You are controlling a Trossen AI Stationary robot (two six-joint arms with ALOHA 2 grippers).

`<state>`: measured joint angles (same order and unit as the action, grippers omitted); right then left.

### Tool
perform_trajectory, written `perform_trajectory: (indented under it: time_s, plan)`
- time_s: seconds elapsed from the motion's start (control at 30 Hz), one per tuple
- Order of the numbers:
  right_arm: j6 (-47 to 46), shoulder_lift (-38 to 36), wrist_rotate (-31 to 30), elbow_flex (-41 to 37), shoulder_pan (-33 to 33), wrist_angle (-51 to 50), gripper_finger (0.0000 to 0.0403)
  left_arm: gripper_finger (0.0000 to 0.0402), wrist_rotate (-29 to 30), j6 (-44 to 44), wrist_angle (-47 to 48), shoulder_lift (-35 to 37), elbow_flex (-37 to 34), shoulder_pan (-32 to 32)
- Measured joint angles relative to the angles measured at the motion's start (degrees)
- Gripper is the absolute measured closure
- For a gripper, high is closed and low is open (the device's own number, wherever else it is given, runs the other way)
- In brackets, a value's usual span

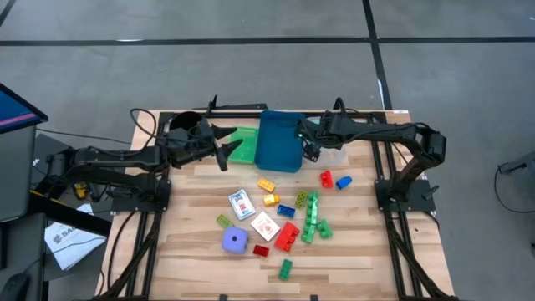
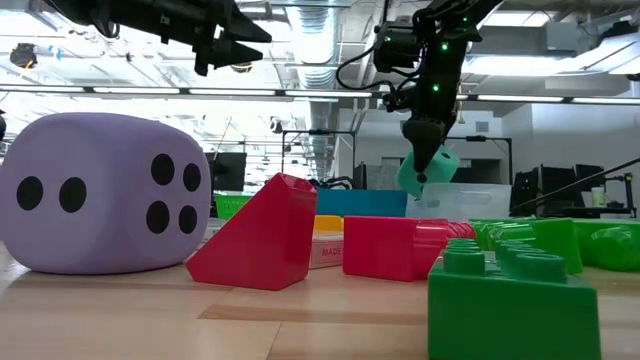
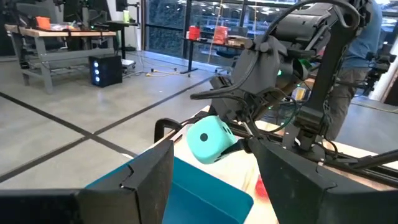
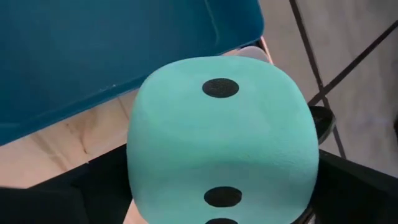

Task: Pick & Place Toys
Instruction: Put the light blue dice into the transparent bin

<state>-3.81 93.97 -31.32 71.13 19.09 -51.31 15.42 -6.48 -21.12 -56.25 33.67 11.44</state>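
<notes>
i see the counter [image 1: 201, 267] with the blue tray [image 1: 278, 142] at its far edge and a green tray [image 1: 244, 142] just beside it. the purple die [image 1: 235, 241] sits near the front, with bricks [image 1: 311, 216] and card packs [image 1: 241, 204] scattered between it and the trays. my right gripper [image 1: 308, 140] hangs at the blue tray's right rim, clamped on the cyan die [image 3: 210, 139]; the die sits between its fingers, lifted off the counter, its one-dot face toward the wrist camera. my left gripper [image 1: 224, 150] hovers above the green tray, fingers apart, holding nothing.
</notes>
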Motion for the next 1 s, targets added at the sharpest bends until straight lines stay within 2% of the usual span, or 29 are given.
perform_trajectory:
  time_s: [0.27, 0.37, 0.53, 1.0]
  plan:
    - [1.04, 0.0, -0.9, 0.0, 0.85, -1.53, 0.0011, 0.0178, -0.04, 0.07, 0.39, 0.0, 0.0, 0.02]
    - [-2.19, 0.0, -1.82, 0.0, 2.3, -3.06, 0.0006, 0.0178, -0.23, 0.09, 0.38, 0.0, 0.0, 0.02]
    - [-9.6, 0.0, 0.29, -0.6, 4.75, -3.88, 0.0011, 0.0178, -0.22, 0.11, 0.37, 0.0, 0.0, 0.02]
    - [-9.92, 0.0, 7.57, -5.09, 6.5, 4.03, 0.0008, 0.0178, -0.17, 0.04, 0.59, -0.02, 0.0, 0.02]
